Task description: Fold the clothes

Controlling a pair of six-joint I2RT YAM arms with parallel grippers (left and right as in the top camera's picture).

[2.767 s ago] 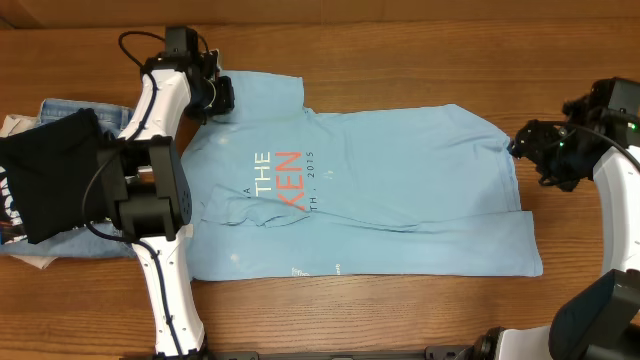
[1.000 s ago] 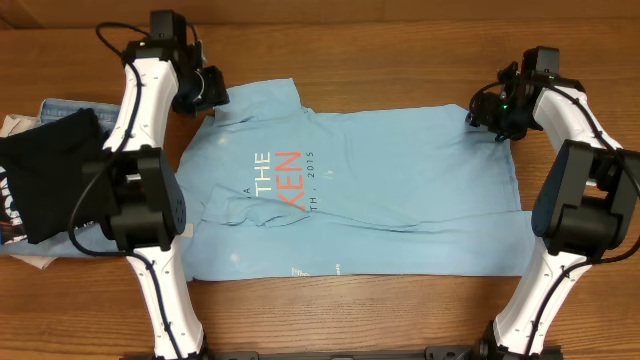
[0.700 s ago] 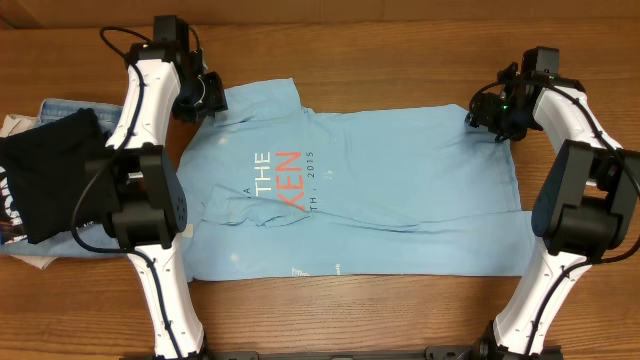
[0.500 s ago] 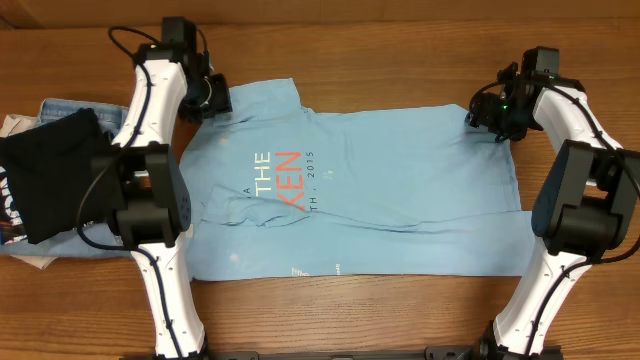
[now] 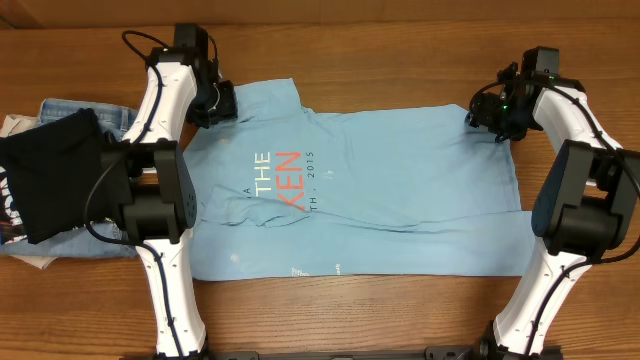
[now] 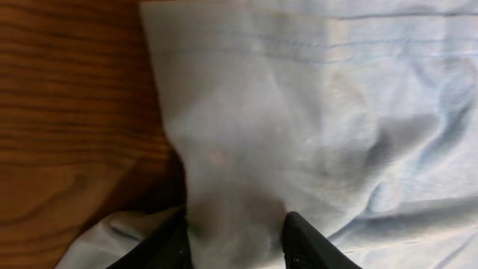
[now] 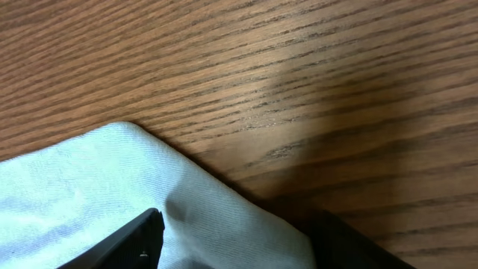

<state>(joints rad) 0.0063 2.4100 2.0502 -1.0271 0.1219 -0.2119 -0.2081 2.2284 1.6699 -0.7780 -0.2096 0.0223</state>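
The clothes, a light blue T-shirt with red-orange and white lettering, lie spread flat on the wooden table, neck end to the left. My left gripper sits on the far left corner of the shirt. In the left wrist view a raised ridge of the clothes fills the gap of the left gripper and touches both fingers. My right gripper rests at the far right corner. There the clothes lie flat between the widely spread fingers of the right gripper.
A black garment with white print lies over blue jeans at the table's left edge, close to the left arm. Bare wood runs along the far and near sides of the shirt.
The left gripper has slid right and slightly nearer onto the shirt's corner, and its jaws have narrowed on the cloth. The right arm, off to the right earliest, has held still over the last second.
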